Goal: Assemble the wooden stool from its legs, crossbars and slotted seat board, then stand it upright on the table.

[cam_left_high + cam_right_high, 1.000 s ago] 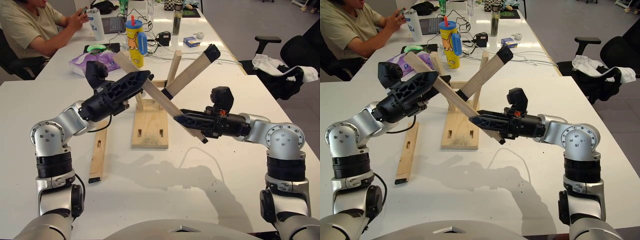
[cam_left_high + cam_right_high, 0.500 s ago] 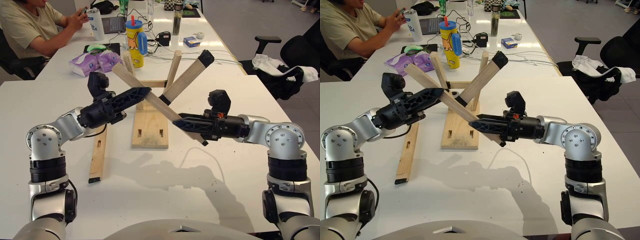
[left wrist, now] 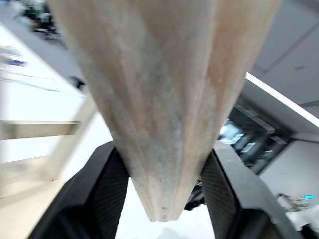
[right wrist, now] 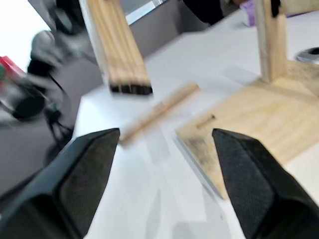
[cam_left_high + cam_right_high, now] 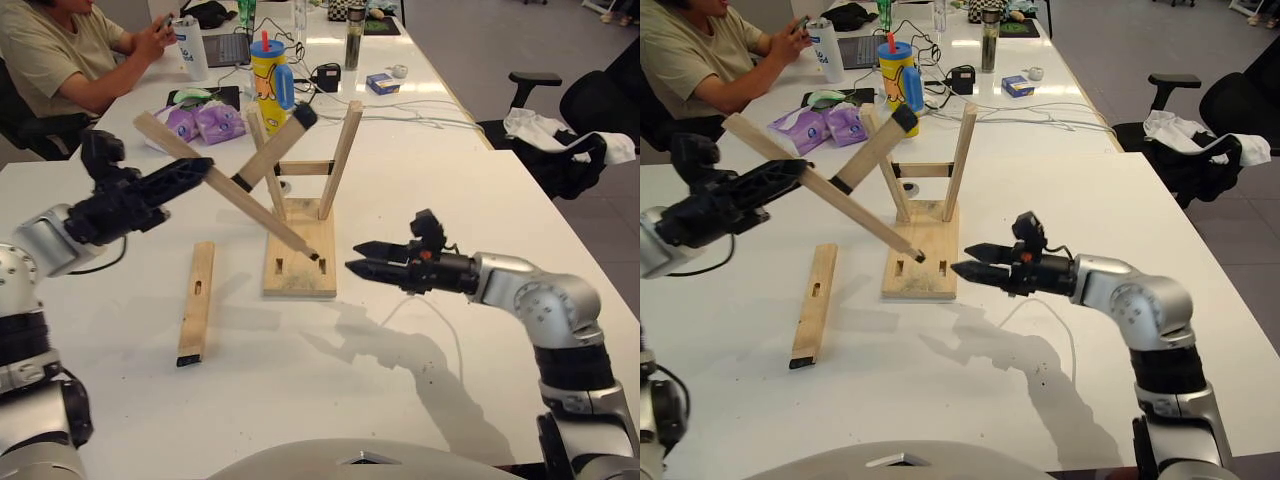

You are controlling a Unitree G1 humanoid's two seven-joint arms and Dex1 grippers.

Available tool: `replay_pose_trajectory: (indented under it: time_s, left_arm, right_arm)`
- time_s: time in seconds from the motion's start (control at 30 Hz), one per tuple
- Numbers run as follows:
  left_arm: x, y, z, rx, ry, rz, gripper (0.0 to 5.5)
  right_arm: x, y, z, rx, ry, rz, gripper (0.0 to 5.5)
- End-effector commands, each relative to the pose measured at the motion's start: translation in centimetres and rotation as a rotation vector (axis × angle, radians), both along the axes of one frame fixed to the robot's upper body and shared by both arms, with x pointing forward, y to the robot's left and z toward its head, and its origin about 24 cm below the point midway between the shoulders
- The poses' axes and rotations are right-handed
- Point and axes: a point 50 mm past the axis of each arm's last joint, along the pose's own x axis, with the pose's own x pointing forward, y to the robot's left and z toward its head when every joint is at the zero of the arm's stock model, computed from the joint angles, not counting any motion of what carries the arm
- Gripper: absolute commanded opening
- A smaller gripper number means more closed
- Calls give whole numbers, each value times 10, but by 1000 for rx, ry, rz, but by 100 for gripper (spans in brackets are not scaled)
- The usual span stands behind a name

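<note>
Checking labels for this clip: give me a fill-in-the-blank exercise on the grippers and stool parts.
The left gripper is shut on a wooden leg; the right gripper holds ___.
___ legs stand in the seat board.
The loose bar lies on the table to the robot's ___ of the seat board.
Missing: nothing; two; left.

Bare matt wood — legs (image 5: 240, 199), seat board (image 5: 300, 276), glossy table (image 5: 330, 385)
</note>
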Motion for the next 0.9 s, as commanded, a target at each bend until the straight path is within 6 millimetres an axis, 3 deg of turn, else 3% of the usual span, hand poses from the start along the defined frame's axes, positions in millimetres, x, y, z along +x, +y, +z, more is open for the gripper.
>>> replay_pose_trajectory:
  time_s: [0.03, 0.17, 0.4, 0.9]
  left_arm:
    - [14, 7, 17, 99, -85, 32, 203]
    - [26, -1, 9, 127, -125, 37, 203]
    - [26, -8, -2, 168, -157, 21, 203]
    - [25, -24, -16, 229, -197, -37, 203]
  right_arm:
    - [-2, 24, -5, -150, -269, 45, 345]
    - [6, 38, -27, -287, -415, 30, 345]
    - [10, 42, -50, -348, -411, -5, 345]
    - [31, 18, -66, -568, -497, -9, 345]
